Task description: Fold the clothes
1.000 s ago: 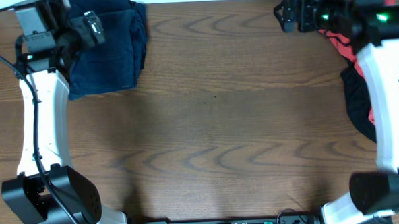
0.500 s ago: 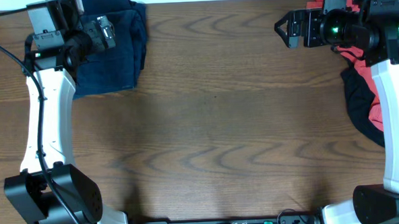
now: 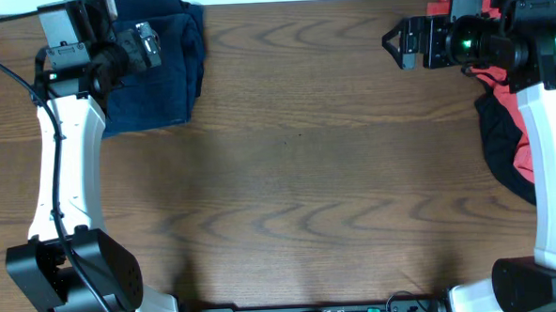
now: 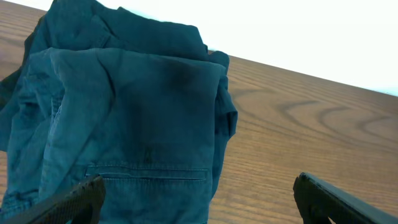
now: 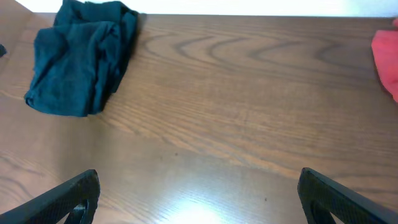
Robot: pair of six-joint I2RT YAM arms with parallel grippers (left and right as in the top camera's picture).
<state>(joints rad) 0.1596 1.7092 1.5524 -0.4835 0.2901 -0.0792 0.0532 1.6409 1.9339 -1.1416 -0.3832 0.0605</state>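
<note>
A folded stack of dark navy clothes [image 3: 167,86] lies at the far left of the table. In the left wrist view its top piece is navy shorts [image 4: 137,118] with a stitched pocket line. My left gripper [image 3: 151,49] hovers open over the stack, its fingers [image 4: 68,202] wide apart with nothing between them. A heap of coral-red cloth [image 3: 489,74] and black cloth [image 3: 496,137] lies at the far right, partly under my right arm. My right gripper [image 3: 392,44] hangs open left of that heap, over bare wood. Its view shows the navy stack [image 5: 81,59] and a red edge [image 5: 388,43].
The wooden table [image 3: 298,174] stretches between the two piles. Its far edge runs just behind both piles. The arm bases stand at the near left and near right corners.
Over the first half second the left gripper shifted slightly right and nearer, and the right gripper came a little nearer. Since then neither has moved. Both stayed open.
</note>
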